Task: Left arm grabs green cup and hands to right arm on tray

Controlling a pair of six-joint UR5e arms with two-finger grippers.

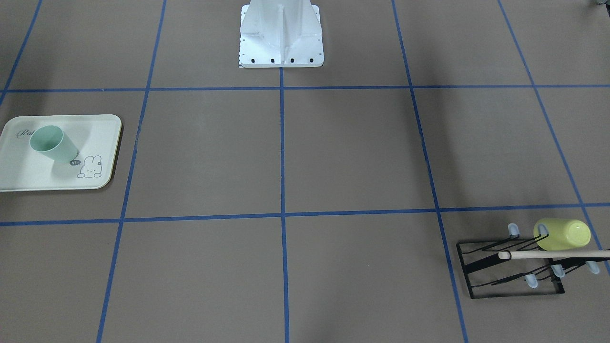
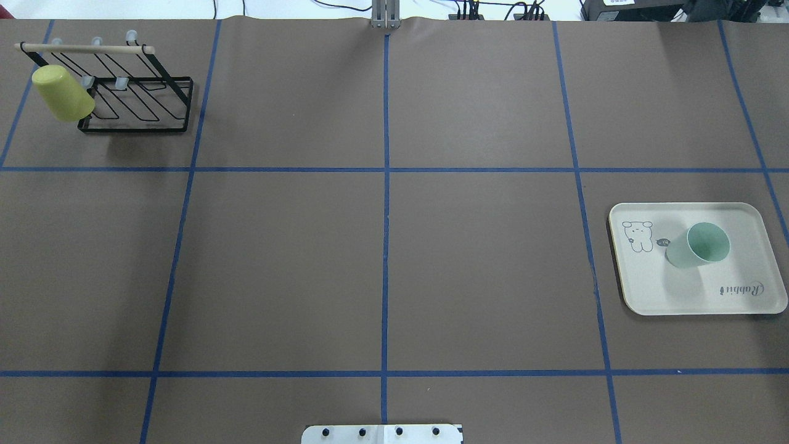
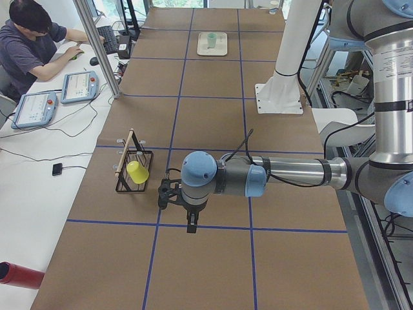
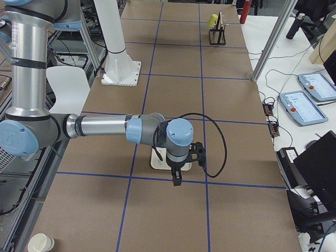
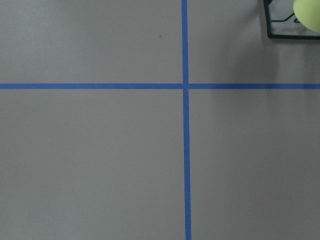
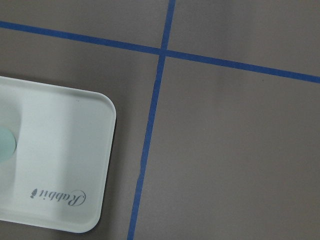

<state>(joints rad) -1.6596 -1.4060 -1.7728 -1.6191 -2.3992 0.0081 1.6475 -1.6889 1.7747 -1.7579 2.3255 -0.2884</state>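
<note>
1. Hard to make out: the left arm's black two-finger pincer (image 3: 191, 223) shows only from the table's end, hanging above the brown paper surface (image 2: 481, 265), and whether it is open or closed cannot be told. The same goes for the right arm's black two-finger pincer (image 4: 177, 178). Nothing can be seen in either.
2. Hidden or cut off: the right arm's wrist covers most of the flat cream-green "Rabbit" tray (image 4: 157, 163) in the right-end view. The right wrist camera catches only a sliver of the small mint-green plastic cup (image 6: 6, 145). The front camera crops the tray's outer edge.
3. Where it is: the mint-green cup (image 2: 699, 245) stands mouth up on the tray (image 2: 678, 290), just beside the bunny drawing.
4. The count: two arms, two cups, one tray, one black wire rack (image 2: 135, 126). The yellow-green plastic cup (image 2: 61, 94) hangs mouth down on the rack's end prong, under a pale wooden rod (image 2: 86, 48).
5. Edges: the tray lies near the surface's right end, and the rack sits in the far left corner, well apart from it.
</note>
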